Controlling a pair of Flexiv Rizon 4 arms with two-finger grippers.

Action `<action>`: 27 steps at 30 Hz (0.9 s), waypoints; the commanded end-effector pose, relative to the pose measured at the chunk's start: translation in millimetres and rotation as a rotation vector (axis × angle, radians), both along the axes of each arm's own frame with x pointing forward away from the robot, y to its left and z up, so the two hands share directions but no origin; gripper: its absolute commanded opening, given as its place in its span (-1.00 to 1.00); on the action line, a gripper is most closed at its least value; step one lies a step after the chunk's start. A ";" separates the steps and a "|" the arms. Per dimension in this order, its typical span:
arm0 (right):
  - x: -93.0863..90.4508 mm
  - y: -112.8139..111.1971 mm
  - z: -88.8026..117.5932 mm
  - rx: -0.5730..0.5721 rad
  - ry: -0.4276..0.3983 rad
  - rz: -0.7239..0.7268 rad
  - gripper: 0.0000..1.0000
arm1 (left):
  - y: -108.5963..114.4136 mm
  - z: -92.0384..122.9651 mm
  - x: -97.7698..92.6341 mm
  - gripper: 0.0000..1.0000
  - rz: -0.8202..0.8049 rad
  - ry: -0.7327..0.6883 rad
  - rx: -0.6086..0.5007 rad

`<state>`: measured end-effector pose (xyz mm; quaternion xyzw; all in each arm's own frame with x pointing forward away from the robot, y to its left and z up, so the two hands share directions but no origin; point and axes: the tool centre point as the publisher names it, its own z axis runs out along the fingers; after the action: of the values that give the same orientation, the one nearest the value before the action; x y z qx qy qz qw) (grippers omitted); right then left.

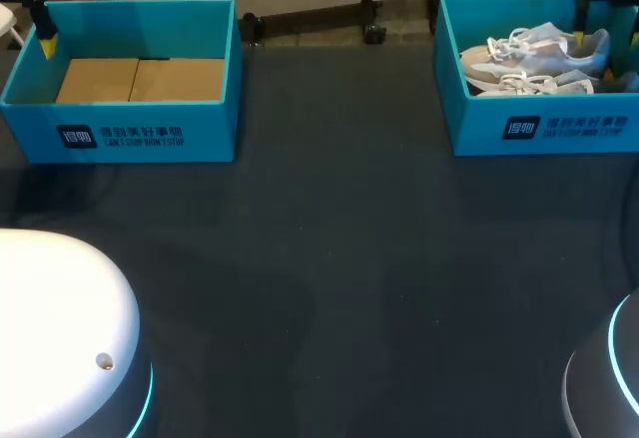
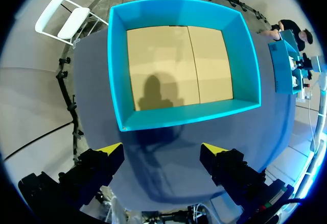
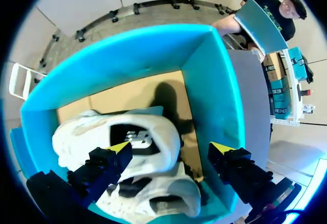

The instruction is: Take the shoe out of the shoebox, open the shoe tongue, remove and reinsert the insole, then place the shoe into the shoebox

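Pincer on my right arm (image 3: 168, 155) is hanging wide over the right shoebox (image 1: 544, 124), one yellow tip above a white shoe (image 3: 127, 142) and the other above the box's inner wall, gripping nothing. Two white laced shoes are lying side by side in that box on its cardboard floor, the nearer one (image 1: 524, 84) against the front wall and the other (image 1: 544, 49) behind it. My left pincer (image 2: 162, 152) is likewise standing wide and holding nothing, hovering over the dark bench (image 1: 329, 258) just short of the left shoebox (image 1: 120, 134), which is showing only its bare cardboard floor. How far along I am, I am judging cautiously: a shoe resting in the box fits both the stage where it is waiting to be lifted out and the stage where it is lying back inside with its insole refitted. I cannot make out from the right wrist view whether the tongue is pulled open or whether the insole is seated, since the shoe's opening is showing only dark. No loose insole is lying on the bench or in either box.
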<state>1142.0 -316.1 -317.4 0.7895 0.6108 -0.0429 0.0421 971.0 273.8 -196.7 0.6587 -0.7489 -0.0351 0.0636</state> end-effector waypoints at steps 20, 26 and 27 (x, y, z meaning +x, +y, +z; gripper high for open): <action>-99.7 56.2 97.9 0.102 -0.047 0.095 1.00 | 0.2 0.3 -0.3 1.00 -0.001 0.000 0.001; -112.3 61.2 103.9 0.109 -0.037 0.095 1.00 | 0.2 0.3 -0.3 1.00 -0.001 0.000 0.001; -112.3 61.2 103.9 0.109 -0.037 0.095 1.00 | 0.2 0.3 -0.3 1.00 -0.001 0.000 0.001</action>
<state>1042.7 -255.6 -215.6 0.7608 0.6487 -0.0150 -0.0126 971.0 273.8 -196.7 0.6587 -0.7489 -0.0352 0.0636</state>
